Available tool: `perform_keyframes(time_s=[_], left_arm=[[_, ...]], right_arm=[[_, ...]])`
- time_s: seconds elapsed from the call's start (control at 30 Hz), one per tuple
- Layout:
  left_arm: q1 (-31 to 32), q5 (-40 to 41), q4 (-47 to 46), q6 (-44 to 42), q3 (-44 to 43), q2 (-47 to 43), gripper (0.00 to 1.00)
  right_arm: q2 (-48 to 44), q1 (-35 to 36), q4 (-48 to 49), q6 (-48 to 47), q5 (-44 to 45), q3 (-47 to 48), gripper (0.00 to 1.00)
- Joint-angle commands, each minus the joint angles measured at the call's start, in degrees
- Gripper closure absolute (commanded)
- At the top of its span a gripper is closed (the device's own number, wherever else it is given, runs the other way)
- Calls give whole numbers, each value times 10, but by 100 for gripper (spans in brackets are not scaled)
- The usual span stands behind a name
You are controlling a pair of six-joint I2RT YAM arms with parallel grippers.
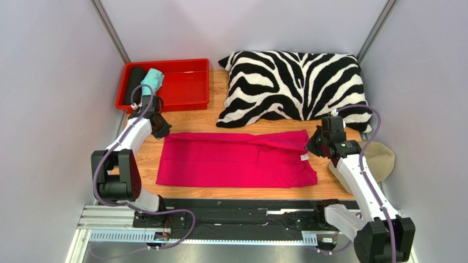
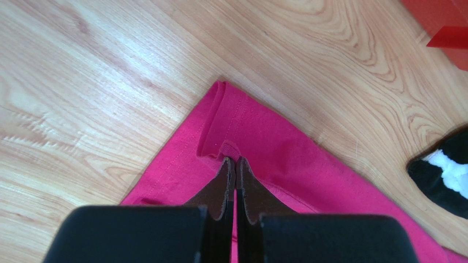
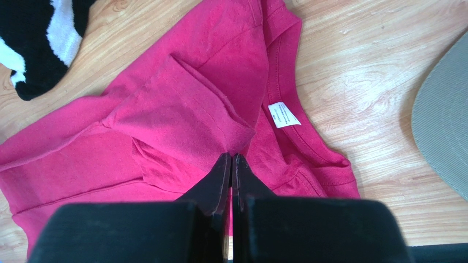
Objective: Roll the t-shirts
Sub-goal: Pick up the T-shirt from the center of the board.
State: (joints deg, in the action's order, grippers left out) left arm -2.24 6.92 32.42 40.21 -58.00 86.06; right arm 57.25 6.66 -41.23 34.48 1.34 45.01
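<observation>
The hot-pink t-shirt (image 1: 236,161) lies folded into a long flat strip across the wooden table, its white neck tag (image 1: 304,157) at the right end. My left gripper (image 1: 162,129) is at the strip's far left corner, shut on a small pinch of the hem (image 2: 235,160). My right gripper (image 1: 312,143) is at the far right end, shut on the edge of a folded flap (image 3: 231,156) beside the tag (image 3: 284,115). A black roll (image 1: 134,82) and a mint-green roll (image 1: 152,81) lie in the red tray (image 1: 187,82).
The zebra-striped pillow (image 1: 294,85) lies behind the shirt at the back right. A beige cap (image 1: 379,159) sits at the right edge, under my right arm. Grey walls close in both sides.
</observation>
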Motion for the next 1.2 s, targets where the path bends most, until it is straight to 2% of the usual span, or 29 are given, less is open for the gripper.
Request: perform_keyframes(time_s=[0.0, 0.43, 0.47, 0.5, 0.53, 0.57, 0.63, 0.7, 0.73, 0.83, 1.03, 1.17], left_arm=[[-6, 26, 10, 7, 12, -34, 100], [-12, 19, -8, 20, 62, -54, 100], [-12, 16, -12, 21, 70, -54, 100], [-12, 13, -17, 20, 75, -58, 94], [-12, 8, -23, 22, 80, -60, 86], [-12, 7, -28, 24, 89, -63, 81], [-12, 3, -28, 25, 91, -69, 80], [-12, 0, -26, 29, 93, -79, 76], [-12, -1, -22, 32, 94, -84, 69], [-12, 6, -12, 49, 104, -110, 61], [-12, 27, 9, 80, 121, -126, 60], [-12, 32, 7, 84, 124, -114, 60]], right_arm=[[-24, -2, -17, 9, 23, 17, 100], [-44, -3, 5, 45, -25, -66, 99], [-43, -4, 10, 48, -28, -69, 95], [-42, -4, 12, 50, -35, -76, 89], [-40, -5, 15, 52, -39, -78, 77], [-41, -4, 18, 53, -42, -81, 72], [-42, -4, 15, 55, -40, -81, 62], [-47, -4, 4, 54, -32, -77, 58], [-52, -3, 3, 52, -30, -72, 55], [-40, 8, 23, 38, -44, -65, 53], [77, 89, 69, 15, 14, -7, 53], [158, 116, 99, 1, 35, 45, 52]])
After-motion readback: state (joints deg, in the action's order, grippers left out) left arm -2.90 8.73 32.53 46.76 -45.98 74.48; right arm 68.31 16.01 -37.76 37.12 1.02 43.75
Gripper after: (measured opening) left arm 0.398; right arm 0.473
